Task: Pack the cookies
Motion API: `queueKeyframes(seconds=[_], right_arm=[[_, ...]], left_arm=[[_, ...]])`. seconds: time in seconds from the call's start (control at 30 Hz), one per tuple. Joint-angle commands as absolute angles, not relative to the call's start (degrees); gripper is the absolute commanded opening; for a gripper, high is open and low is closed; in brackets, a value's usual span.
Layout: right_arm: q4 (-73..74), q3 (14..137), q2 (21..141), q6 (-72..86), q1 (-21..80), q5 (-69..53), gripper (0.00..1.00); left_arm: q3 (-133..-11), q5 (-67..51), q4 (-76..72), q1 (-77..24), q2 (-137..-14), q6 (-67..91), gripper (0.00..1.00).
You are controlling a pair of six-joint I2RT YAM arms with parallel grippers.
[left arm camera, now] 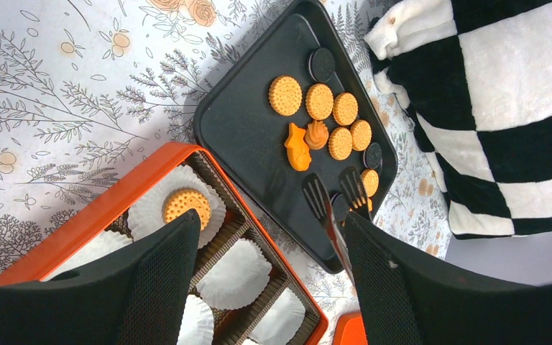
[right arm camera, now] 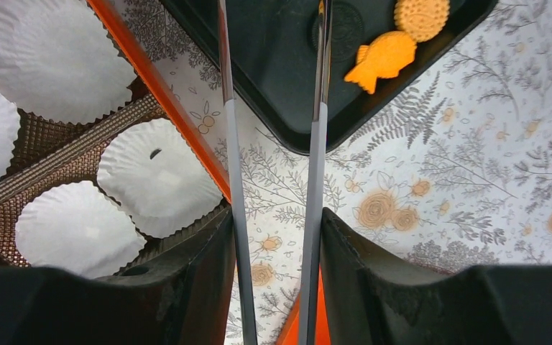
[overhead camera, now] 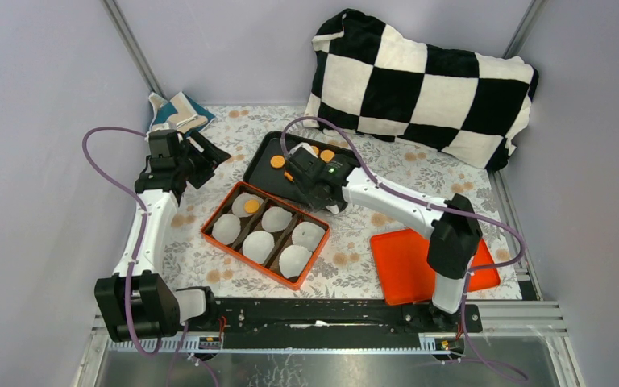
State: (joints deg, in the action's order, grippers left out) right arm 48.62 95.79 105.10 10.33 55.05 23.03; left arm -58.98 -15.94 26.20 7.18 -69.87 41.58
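Observation:
Several orange-yellow cookies (left arm camera: pixel 285 95), some fish-shaped (left arm camera: pixel 297 147), lie with dark round ones (left arm camera: pixel 322 63) on a black tray (overhead camera: pixel 259 169). One round cookie (left arm camera: pixel 185 203) rests in a white liner in the orange box (overhead camera: pixel 211 235). My right gripper (right arm camera: pixel 277 223) is shut on grey tongs (right arm camera: pixel 233 180). The tongs' arms stand apart, and their tips (left arm camera: pixel 316 194) are over the tray's near end beside a dark cookie (right arm camera: pixel 338 29). A fish cookie (right arm camera: pixel 382 61) lies just right of them. My left gripper (left arm camera: pixel 273 237) hangs open over the box's edge, holding nothing.
The box's other compartments hold bare white liners (right arm camera: pixel 158 176). An orange lid (overhead camera: pixel 419 266) lies on the floral cloth at the right. A black-and-white checked pillow (overhead camera: pixel 427 81) fills the back right, and a folded cloth (overhead camera: pixel 179 111) sits at the back left.

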Motion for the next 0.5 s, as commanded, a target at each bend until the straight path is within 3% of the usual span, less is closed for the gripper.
queueKeyframes(seconds=[0.0, 0.37, 0.47], right_arm=[[43.5, 95.0, 105.6, 10.8, 53.8, 19.6, 0.49], [42.5, 100.4, 112.9, 9.0, 52.2, 16.7, 0.49], [43.1, 102.3, 114.6, 8.4, 51.2, 15.3, 0.38]], left_arm=[[-58.2, -16.6, 24.3, 7.4, -70.6, 40.4, 0.78], [-57.8, -16.5, 24.4, 7.4, -70.8, 40.2, 0.78], [-57.7, -16.9, 24.4, 7.5, -70.6, 40.1, 0.78]])
